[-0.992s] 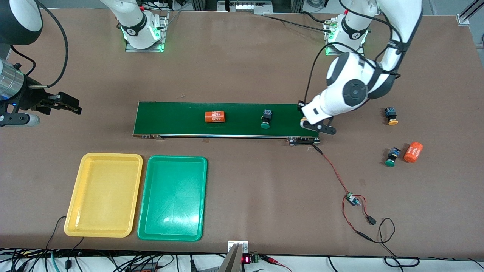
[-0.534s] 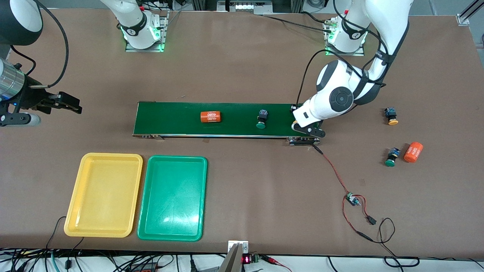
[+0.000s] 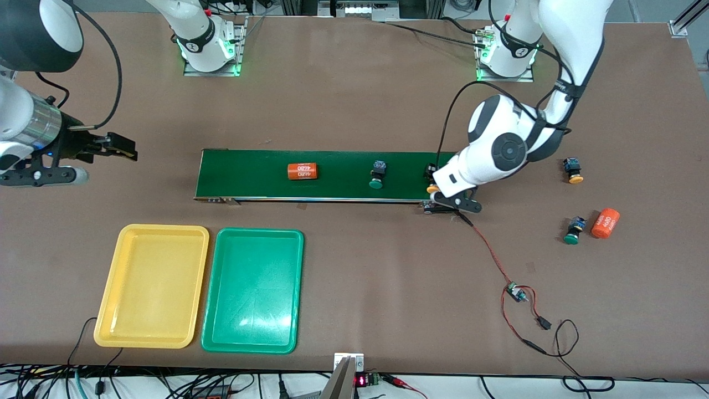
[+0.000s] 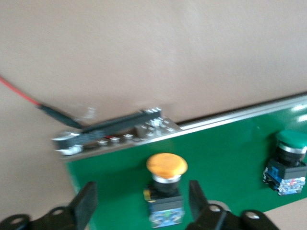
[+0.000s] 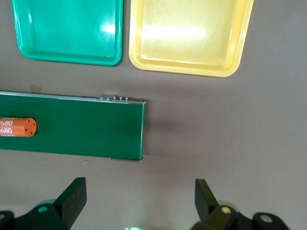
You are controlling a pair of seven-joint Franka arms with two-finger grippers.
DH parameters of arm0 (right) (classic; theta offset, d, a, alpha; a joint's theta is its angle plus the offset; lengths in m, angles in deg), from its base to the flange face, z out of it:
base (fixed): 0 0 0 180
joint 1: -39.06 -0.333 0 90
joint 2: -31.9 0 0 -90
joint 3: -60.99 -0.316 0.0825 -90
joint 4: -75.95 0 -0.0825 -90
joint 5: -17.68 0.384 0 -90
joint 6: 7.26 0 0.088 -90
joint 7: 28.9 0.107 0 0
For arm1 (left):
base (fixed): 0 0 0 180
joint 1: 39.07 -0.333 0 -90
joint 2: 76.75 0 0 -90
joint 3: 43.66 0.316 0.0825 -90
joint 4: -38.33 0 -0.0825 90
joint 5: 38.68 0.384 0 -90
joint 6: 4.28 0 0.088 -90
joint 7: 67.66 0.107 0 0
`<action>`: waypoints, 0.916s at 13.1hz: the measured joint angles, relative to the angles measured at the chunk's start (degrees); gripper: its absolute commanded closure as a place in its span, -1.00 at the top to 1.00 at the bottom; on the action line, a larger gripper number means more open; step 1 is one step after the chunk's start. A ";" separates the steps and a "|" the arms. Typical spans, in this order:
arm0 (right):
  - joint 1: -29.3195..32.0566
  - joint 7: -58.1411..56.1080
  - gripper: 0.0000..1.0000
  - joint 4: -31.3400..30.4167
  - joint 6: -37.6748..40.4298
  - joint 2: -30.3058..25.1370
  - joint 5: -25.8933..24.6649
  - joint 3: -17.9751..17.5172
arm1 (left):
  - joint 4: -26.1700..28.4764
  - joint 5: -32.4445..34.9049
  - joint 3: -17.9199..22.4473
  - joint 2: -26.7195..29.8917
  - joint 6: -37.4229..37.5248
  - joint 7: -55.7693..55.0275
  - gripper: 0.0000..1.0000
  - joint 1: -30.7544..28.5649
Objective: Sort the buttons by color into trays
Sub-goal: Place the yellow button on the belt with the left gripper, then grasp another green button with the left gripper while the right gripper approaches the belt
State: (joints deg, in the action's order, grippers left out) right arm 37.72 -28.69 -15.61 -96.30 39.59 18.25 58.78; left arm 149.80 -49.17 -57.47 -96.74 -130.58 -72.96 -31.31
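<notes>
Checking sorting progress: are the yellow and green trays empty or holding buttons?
Both empty. The yellow tray and green tray show only bare plastic in the front and right wrist views.

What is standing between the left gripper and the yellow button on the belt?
Nothing visible. The left gripper is open over the belt's end toward the left arm, and the yellow button lies on the belt between its fingers. The green button lies apart, farther along the belt.
</notes>
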 measured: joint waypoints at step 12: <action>0.38 7.38 1.00 -30.19 -19.67 -20.88 2.61 -6.25 | -4.48 15.13 4.00 -5.47 3.35 37.94 1.00 -22.49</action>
State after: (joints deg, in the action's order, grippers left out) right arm 38.10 -21.30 -45.80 -115.97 18.71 20.86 52.53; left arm 145.32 -34.04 -53.47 -102.21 -127.23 -35.03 -53.80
